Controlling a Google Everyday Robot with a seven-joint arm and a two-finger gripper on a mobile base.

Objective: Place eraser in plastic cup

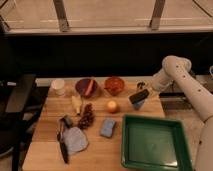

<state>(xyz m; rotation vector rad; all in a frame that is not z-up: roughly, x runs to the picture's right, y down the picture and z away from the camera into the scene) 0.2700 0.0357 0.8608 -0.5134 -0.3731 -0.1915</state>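
One eraser let go at the cup's mouth.

Nearest, just below the tool (142, 93), is the light-blue cup; the blue-grey sponge block (107, 127) sits well off to the side of the tool, on the worktop (47, 150). The tool is part open at the dark eraser (138, 96), which rests tilted at the light-blue plastic cup (139, 104), whose body peeks out just beneath it. Pickup, carry and letting go look done.
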